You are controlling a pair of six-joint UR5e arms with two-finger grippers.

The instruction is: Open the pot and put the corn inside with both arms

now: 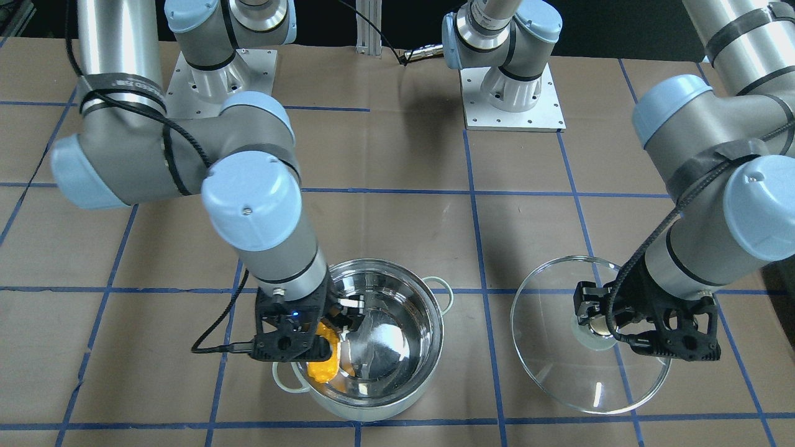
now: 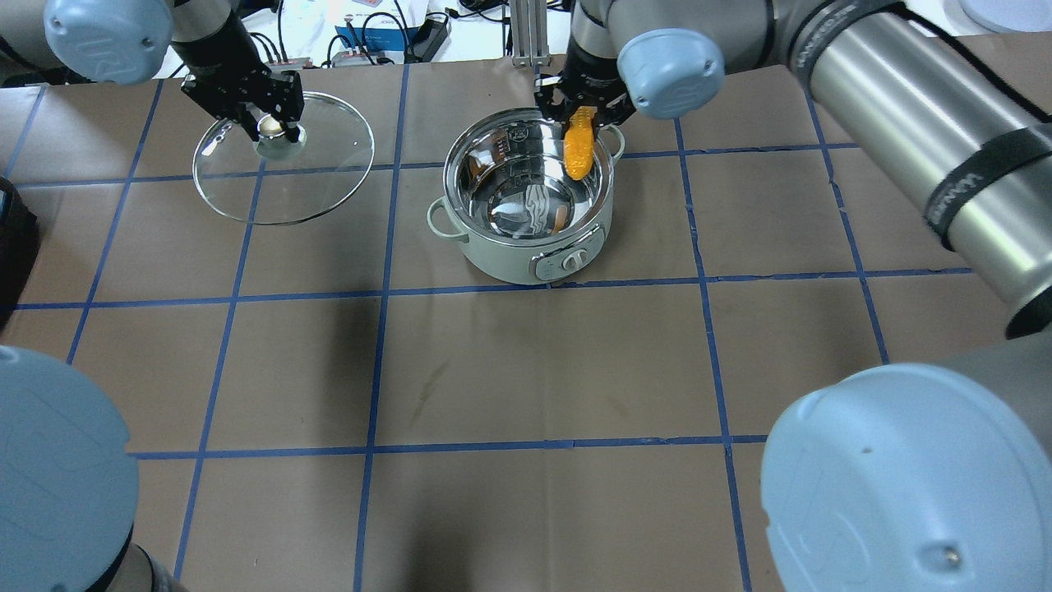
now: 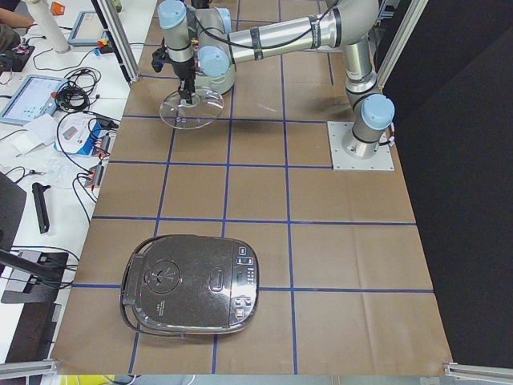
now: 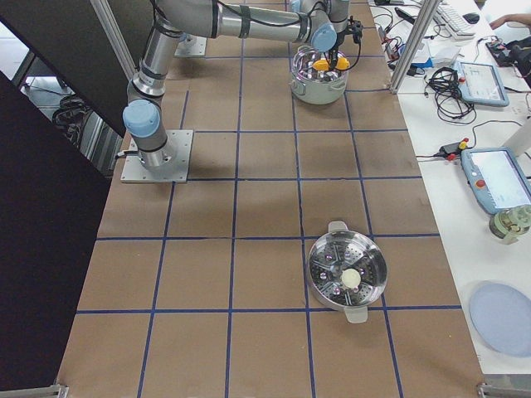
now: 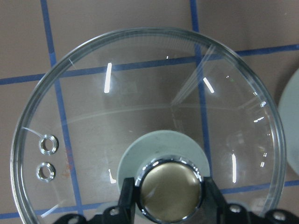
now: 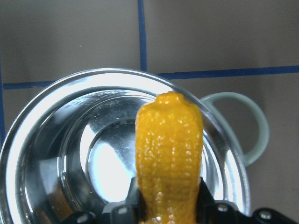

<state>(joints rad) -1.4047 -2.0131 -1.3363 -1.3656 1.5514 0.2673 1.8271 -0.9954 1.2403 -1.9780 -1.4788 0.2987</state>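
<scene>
The right end effector (image 2: pixel 582 123) is gripping the likely light, stiff yellow-orange corn cob (image 2: pixel 579 154) by one end over the 1 o'clock rim of the shiny round steel pot (image 2: pixel 493 256), the left end effector (image 2: pixel 271 123) pinching the knob (image 5: pixel 169 184) of the clear glass lid (image 2: pixel 329 177).

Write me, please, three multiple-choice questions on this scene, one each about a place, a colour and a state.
1. Where is the glass lid relative to the pot?
A) On top of it
B) Beside it, its knob in the left tool
C) Inside it

2. What colour is the corn?
A) Green
B) White
C) Yellow-orange

3. What is the state of the right tool?
A) Shut on the corn, over the pot
B) Open and empty
C) Shut on a pot handle

Answers:
1 B: the overhead view shows the lid apart from the pot, and the left wrist view shows the knob between the tool's fingers.
2 C: the cob looks yellow-orange in the right wrist view.
3 A: that view shows the cob clamped above the pot's open mouth.
</scene>
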